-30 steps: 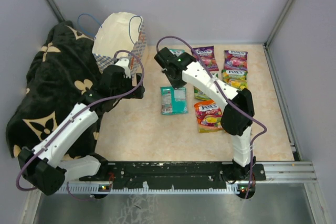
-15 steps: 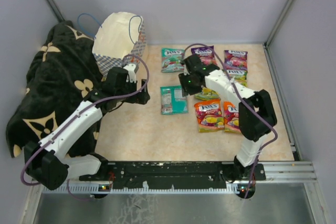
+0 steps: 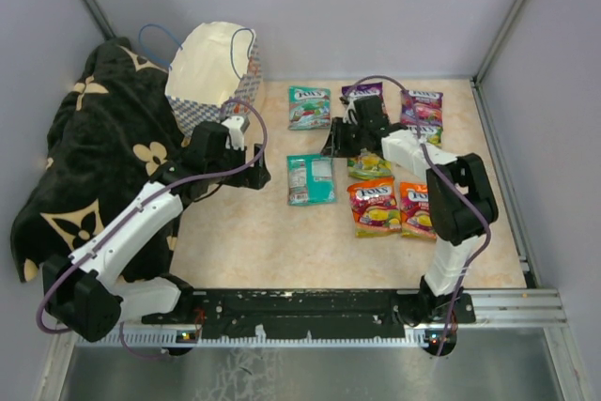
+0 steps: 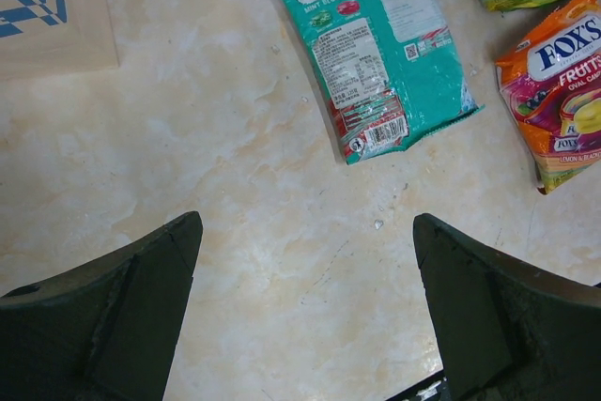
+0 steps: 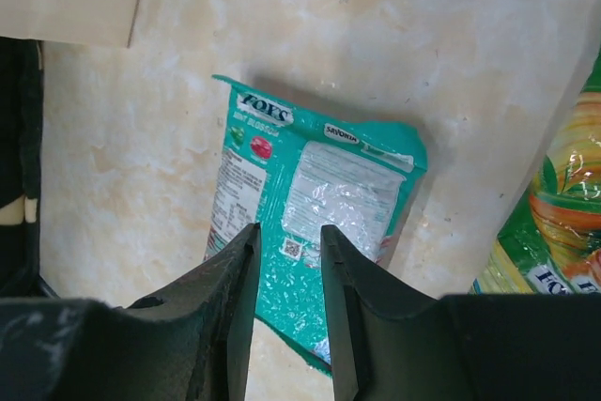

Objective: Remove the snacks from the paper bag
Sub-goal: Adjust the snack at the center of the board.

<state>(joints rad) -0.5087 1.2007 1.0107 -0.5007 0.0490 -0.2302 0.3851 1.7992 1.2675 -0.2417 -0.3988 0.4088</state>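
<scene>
Your left gripper [image 4: 308,232]: its jaws stood spread wide and empty above the bare table [image 4: 235,166], near the face-down teal packet [image 4: 385,53].
Your right gripper [image 5: 286,246]: its fingers were only slightly apart with nothing between them, and that teal packet lay below.
Snacks: you had a second teal packet [image 3: 308,107], purple packets [image 3: 420,105], orange-red packets [image 3: 373,207] and a green-yellow packet [image 3: 369,166] lying flat on the table.
Paper bag [image 3: 214,68]: it sat far left against the black blanket [image 3: 84,157], showing its cream inside.

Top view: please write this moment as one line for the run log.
left gripper: open, empty | right gripper: slightly open, empty, near teal packet | snacks: on table | paper bag: beside blanket
</scene>
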